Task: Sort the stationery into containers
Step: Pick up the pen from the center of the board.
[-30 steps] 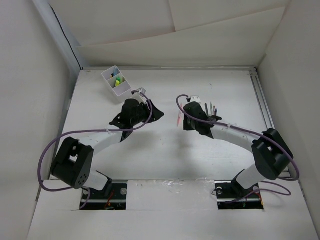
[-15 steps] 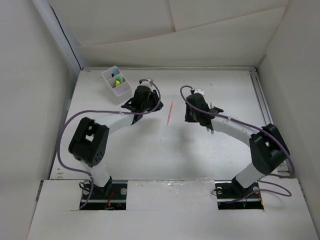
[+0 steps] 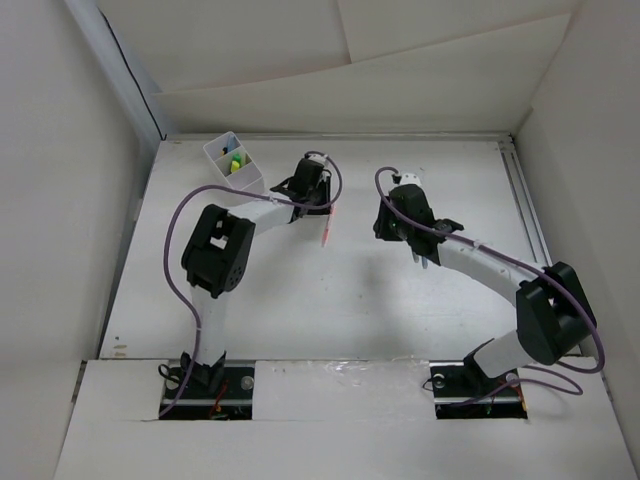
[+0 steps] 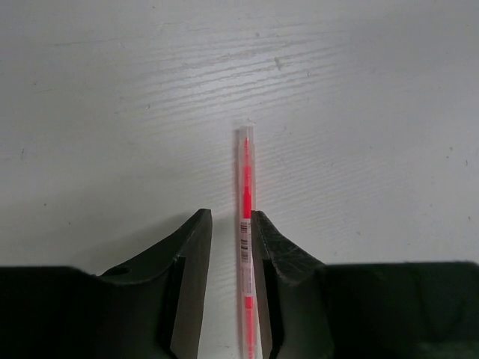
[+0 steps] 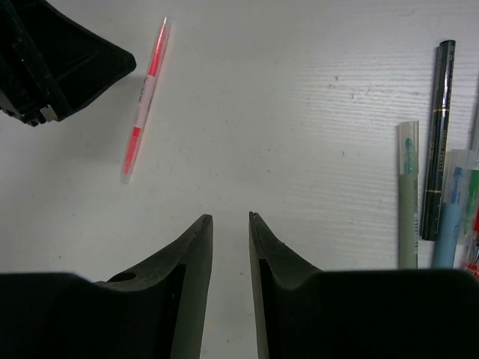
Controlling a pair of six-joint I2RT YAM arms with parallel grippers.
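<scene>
A red pen [image 3: 327, 232] lies on the white table, right of the white divided tray [image 3: 233, 163] at the far left, which holds yellow and green items. My left gripper [image 3: 322, 208] hangs over the pen. In the left wrist view the pen [image 4: 245, 194] runs between the open jaws of the left gripper [image 4: 230, 217], close against the right finger [image 4: 271, 254], and still rests on the table. My right gripper [image 3: 400, 222] is open and empty; in its wrist view the right gripper [image 5: 228, 218] hovers over bare table, with the red pen [image 5: 146, 97] up to the left.
Several pens lie side by side right of the right gripper: a black one [image 5: 436, 142], a grey-green one [image 5: 408, 194], a blue one [image 5: 449, 217]. The left gripper's body [image 5: 52, 60] shows at that view's top left. White walls enclose the table.
The left arm swung right from beside the tray until its jaws straddled the red pen. The right gripper let go of the pen on the table and drew back to the right.
</scene>
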